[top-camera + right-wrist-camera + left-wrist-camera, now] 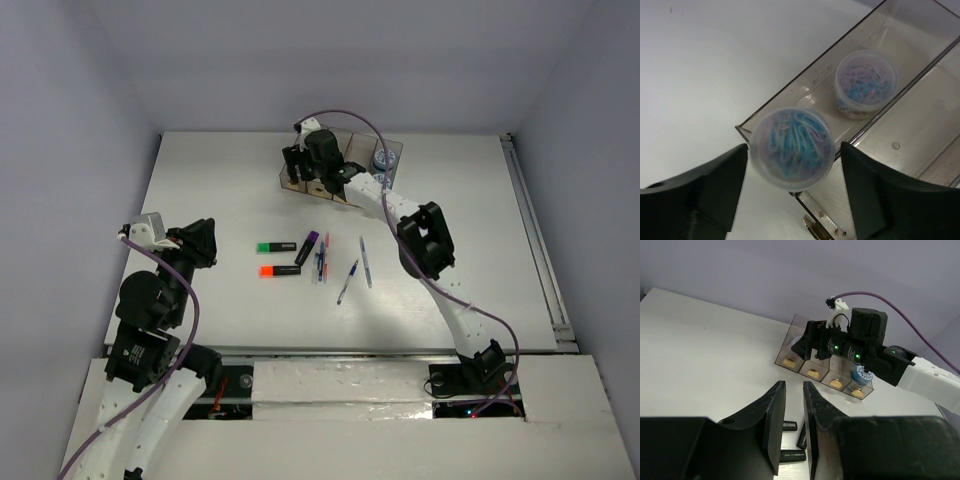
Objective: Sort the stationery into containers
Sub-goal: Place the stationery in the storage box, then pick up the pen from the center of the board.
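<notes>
- The right claw [793, 149] hangs over the end bin of the containers [812, 87]. Its jaws are spread wide on either side of a round tub of paper clips [792, 147].
- From where I stand there's a sliver of daylight on both sides of that tub, so it looks let go rather than gripped.
- The tub sits right at the near end wall of the bin. I can't tell whether it's fully down inside or riding on the rim. A second tub [866, 80] lies further along the same bin.
- I reckon the step in hand is the release. To do it well, keep the jaws wide and lift straight up, with no sideways drift, or a finger will catch the tub or nudge the bin wall.
- Check that the tub has dropped flat before moving off.
- The left claw [794, 385] hovers above the worktop [200, 180], well short of the bins. Its jaws are a narrow slit apart and hold nothing.
- The green highlighter [276, 246], orange highlighter [279, 270], purple highlighter [307, 246] and the pens [347, 282] lie loose mid-worktop, waiting to be sorted.
</notes>
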Tool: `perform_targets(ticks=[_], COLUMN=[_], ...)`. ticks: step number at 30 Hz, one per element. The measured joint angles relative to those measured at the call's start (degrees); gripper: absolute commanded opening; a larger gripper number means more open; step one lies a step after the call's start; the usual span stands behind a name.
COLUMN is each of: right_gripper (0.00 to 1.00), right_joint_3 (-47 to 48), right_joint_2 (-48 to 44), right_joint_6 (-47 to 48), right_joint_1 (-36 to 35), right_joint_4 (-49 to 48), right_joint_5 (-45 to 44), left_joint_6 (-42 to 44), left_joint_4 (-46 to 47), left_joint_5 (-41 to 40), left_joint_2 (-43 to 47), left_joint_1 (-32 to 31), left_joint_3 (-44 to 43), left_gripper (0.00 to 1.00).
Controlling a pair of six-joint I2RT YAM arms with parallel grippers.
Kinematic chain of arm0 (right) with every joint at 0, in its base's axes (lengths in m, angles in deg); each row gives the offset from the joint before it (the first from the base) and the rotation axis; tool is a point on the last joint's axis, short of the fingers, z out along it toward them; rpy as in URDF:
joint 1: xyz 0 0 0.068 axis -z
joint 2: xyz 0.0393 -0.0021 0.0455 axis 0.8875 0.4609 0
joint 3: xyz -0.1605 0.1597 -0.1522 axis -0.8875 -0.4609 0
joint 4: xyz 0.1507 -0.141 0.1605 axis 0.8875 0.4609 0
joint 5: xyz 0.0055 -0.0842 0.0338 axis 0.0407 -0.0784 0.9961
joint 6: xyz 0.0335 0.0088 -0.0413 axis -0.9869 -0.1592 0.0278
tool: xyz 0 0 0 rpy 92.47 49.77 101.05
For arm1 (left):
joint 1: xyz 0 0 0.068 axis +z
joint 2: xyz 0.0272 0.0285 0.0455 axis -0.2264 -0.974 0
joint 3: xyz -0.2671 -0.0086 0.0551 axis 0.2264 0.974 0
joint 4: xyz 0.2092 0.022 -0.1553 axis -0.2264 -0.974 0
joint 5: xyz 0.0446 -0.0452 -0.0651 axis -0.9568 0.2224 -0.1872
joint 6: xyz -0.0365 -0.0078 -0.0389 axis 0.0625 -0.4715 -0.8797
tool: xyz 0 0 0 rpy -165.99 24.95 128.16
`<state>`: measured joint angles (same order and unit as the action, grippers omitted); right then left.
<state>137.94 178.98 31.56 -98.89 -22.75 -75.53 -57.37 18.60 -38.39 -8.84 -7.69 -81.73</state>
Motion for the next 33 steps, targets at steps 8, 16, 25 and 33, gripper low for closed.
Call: perform_targets(ticks=[8, 16, 25, 33], right_gripper=[0.83, 0.0, 0.08, 0.71], right_joint_3=[-0.74, -22.01, -32.22, -31.82], right_joint_2=[-0.81, -18.08, -28.57, -23.28], right_joint_6=[0.0, -0.48, 9.03, 16.24], right_joint_1=[0.0, -0.17, -7.93, -13.97], right_joint_4=[-0.68, -7.82, -6.82, 4.31], right_joint_5=[0.46, 6.36, 20.74, 21.07], left_joint_6=[0.0, 0.0, 0.15, 0.13], left_joint_4=[0.02, 0.04, 0.02, 0.02], left_joint_5=[0.09, 0.2, 0.09, 0.09], left_joint_2=[0.0, -0.37, -1.38, -1.57], left_joint_1=[0.0, 0.0, 0.28, 0.39], left_joint_3=[0.0, 0.0, 0.0, 0.0], left_gripper=[0.19, 0.13, 0.01, 0.15])
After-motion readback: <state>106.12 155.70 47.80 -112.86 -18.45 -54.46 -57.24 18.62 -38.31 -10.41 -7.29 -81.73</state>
